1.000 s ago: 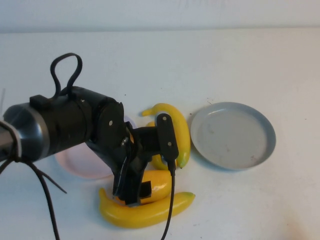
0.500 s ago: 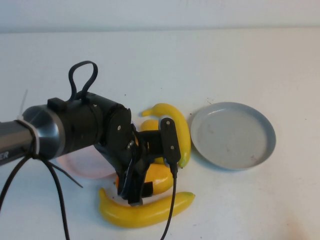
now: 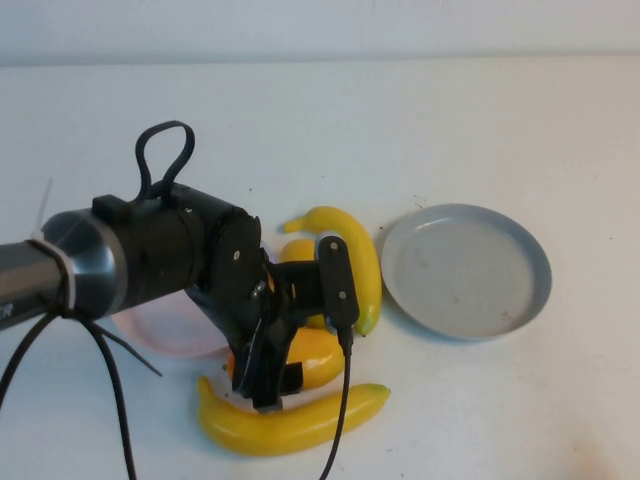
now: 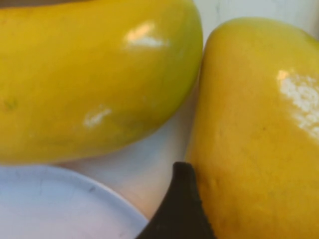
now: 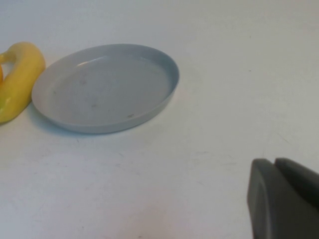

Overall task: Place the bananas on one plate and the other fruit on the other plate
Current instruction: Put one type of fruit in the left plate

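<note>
My left gripper (image 3: 268, 378) reaches down among the fruit and is open over the orange fruit (image 3: 312, 355), whose sides show on both sides of the fingers. In the left wrist view one black finger (image 4: 179, 209) presses against this fruit (image 4: 259, 129), with a second yellow fruit (image 4: 89, 74) beside it. One banana (image 3: 290, 422) lies just in front of the gripper, the other (image 3: 352, 255) lies next to the grey-blue plate (image 3: 466, 270). The yellow fruit (image 3: 297, 250) is mostly hidden by the arm. The pink plate (image 3: 170, 335) lies under the left arm. My right gripper (image 5: 274, 162) is shut, hovering near the grey-blue plate (image 5: 104, 87).
The left arm's black body and cables (image 3: 150, 260) cover the left middle of the table. A banana tip (image 5: 17, 79) shows by the grey plate in the right wrist view. White table surface (image 3: 450, 120) lies behind and to the right of the plates.
The left arm has shifted right and turned a little. The orange fruit at its open fingers still lies on the table, just behind the front banana. The rest has not moved.
</note>
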Controlling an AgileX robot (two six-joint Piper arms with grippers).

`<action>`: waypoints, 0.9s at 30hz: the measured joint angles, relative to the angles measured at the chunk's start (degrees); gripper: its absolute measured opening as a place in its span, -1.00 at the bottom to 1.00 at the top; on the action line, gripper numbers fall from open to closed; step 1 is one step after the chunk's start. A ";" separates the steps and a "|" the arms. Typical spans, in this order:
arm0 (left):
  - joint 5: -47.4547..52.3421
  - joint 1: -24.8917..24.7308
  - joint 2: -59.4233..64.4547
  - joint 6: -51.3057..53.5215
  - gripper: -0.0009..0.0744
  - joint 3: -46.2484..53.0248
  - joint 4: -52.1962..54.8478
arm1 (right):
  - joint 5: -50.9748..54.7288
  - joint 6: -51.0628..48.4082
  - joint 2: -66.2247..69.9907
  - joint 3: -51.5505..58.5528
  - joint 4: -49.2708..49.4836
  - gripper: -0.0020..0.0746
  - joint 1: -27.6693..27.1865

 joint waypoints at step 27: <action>2.47 19.24 1.63 -45.22 0.42 -4.62 8.07 | 0.00 0.00 0.00 0.00 0.00 -0.99 0.00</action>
